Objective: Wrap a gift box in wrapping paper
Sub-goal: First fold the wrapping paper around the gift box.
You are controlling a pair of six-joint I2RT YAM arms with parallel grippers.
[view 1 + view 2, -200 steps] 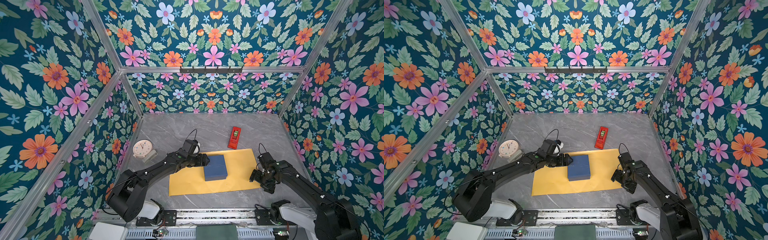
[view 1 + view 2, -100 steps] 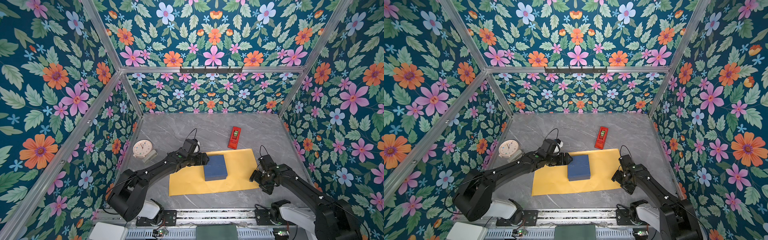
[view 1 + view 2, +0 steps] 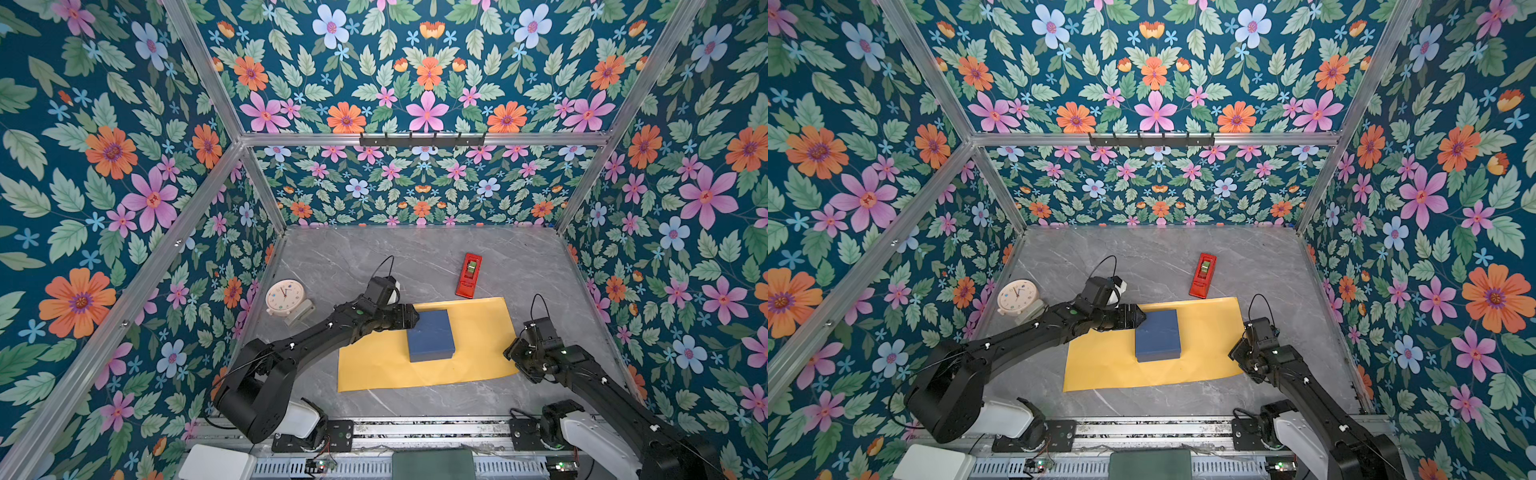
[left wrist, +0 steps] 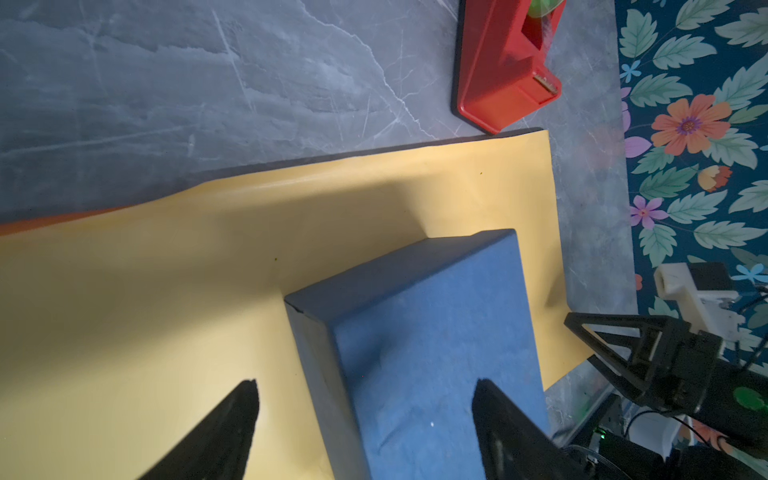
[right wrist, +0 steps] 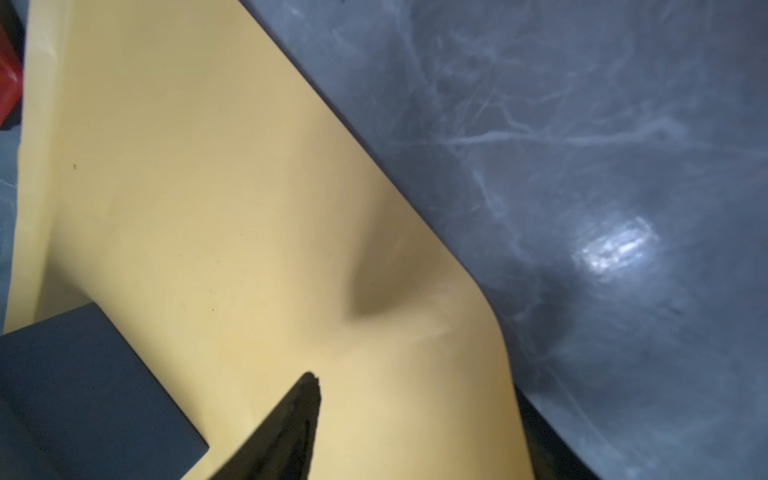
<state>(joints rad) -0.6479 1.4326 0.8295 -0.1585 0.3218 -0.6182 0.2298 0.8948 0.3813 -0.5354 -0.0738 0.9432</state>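
Observation:
The navy-blue gift box (image 3: 430,336) (image 3: 1158,336) lies flat near the middle of the yellow wrapping paper (image 3: 478,332) (image 3: 1100,361), which is spread on the grey table. My left gripper (image 3: 415,318) (image 4: 365,386) is open at the box's far left corner, one finger over the box top (image 4: 415,332) and one over the paper (image 4: 166,291). My right gripper (image 3: 509,353) (image 5: 415,386) is open astride the paper's right edge. One fingertip (image 5: 309,386) is above the sheet (image 5: 208,208); the other is hidden beneath the raised, curled edge.
A red tape dispenser (image 3: 469,275) (image 4: 507,62) lies just beyond the paper's far edge. A cream alarm clock (image 3: 286,296) stands at the left, near the floral wall. Floral walls close in the table on three sides.
The right gripper has edged a little towards the paper's right edge. The left arm, the box and the sheet have stayed where they were.

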